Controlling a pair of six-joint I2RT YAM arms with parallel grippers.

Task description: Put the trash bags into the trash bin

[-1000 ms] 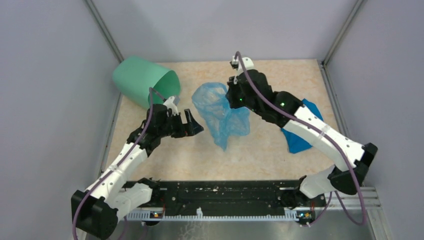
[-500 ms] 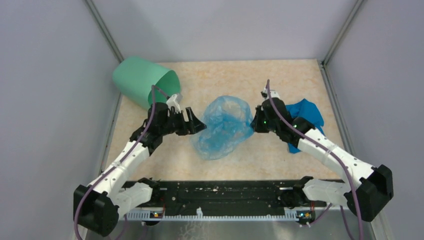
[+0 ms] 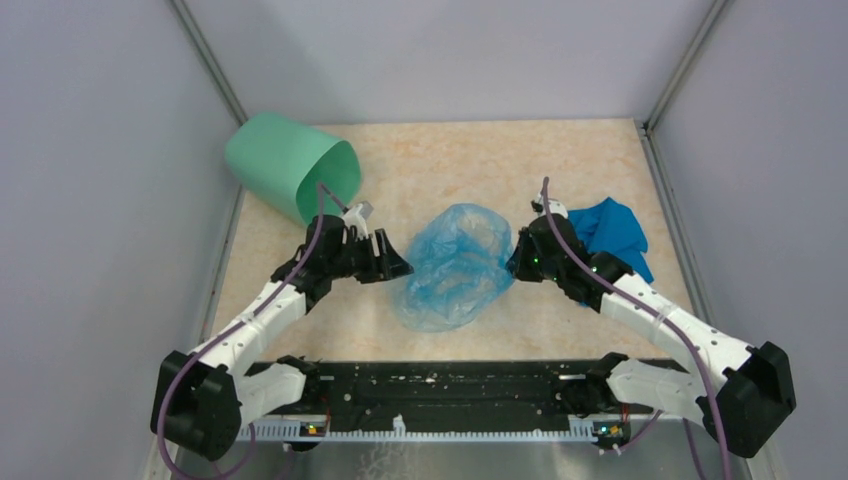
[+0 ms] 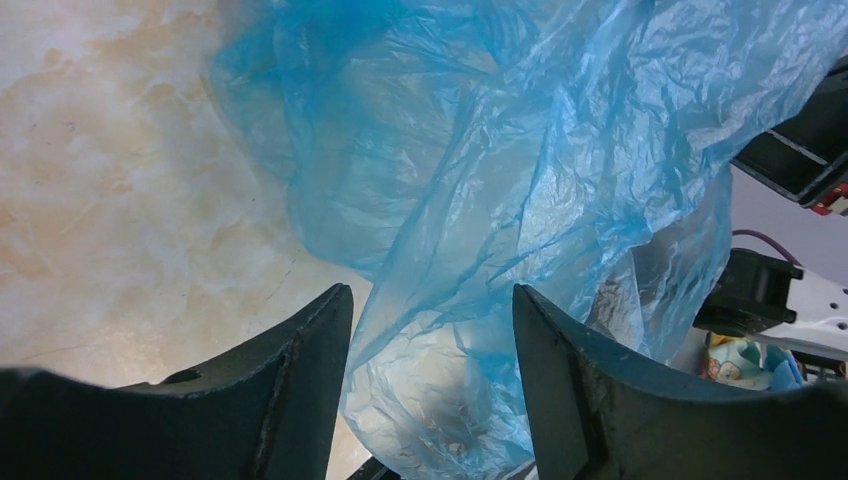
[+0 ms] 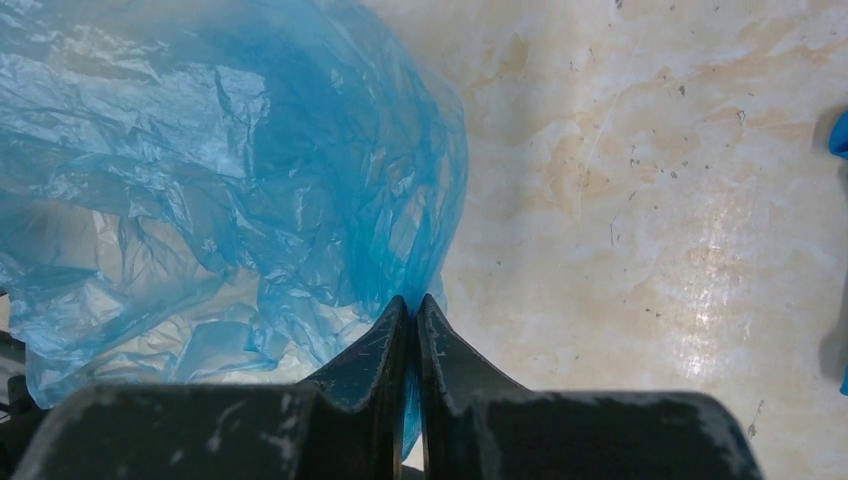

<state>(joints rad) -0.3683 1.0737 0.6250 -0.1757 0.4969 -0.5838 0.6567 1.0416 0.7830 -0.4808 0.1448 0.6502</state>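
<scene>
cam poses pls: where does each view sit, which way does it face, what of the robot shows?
Top external: above and behind the bases, facing down; both arms, trash bin.
Left wrist: low, facing right; open left gripper around trash bag.
Right wrist: facing left; right gripper pinching the bag.
All three share the bag.

Left arm: I see it reaching up and inward from its base at the near left, wrist low over the table.
Left gripper [image 4: 432,330]: my wrist view shows its two dark fingers [image 4: 300,370] spread apart, nothing pinched between them; tips point toward the middle.
Right arm: it extends from the near right base, forearm slanting inward, wrist low.
Right gripper [image 5: 411,305]: jaws pressed together with no gap visible to me, a fold of the trash bag [image 5: 230,170] pinched at the tips.
Spacing: both grippers face each other, well apart.
</scene>
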